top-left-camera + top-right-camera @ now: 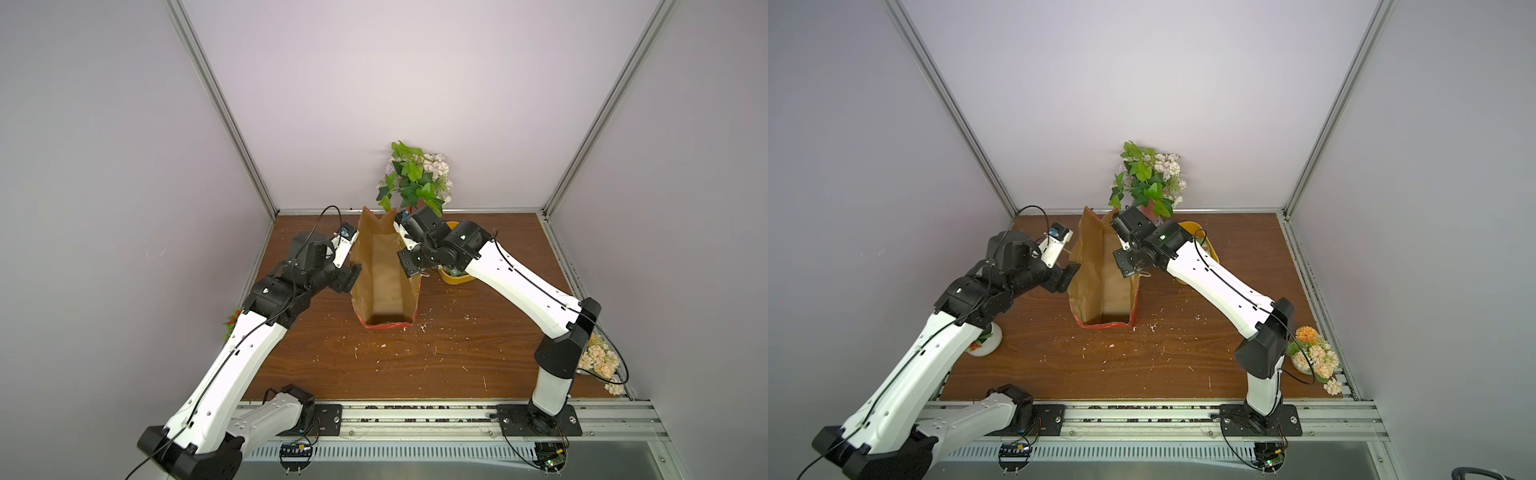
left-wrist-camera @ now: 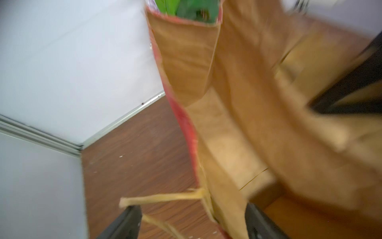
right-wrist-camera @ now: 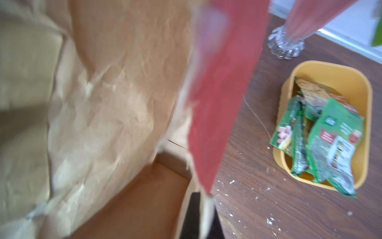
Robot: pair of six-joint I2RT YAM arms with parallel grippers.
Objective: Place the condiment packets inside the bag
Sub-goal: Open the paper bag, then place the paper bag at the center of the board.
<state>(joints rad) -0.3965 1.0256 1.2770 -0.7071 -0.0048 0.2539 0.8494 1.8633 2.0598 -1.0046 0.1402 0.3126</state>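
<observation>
Condiment packets, glossy green sachets, sit in yellow plastic tub right of centre; right gripper clamps rim of red paper bag, left gripper spread wide.

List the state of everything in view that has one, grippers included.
bag: upright, mouth open, no packets visible inside.
condiment packets: piled in the yellow tub, none in the bag yet.
yellow tub: upright, beside the bag.
left gripper: open, jaws astride the bag's wall.
right gripper: shut on the bag's rim.
</observation>
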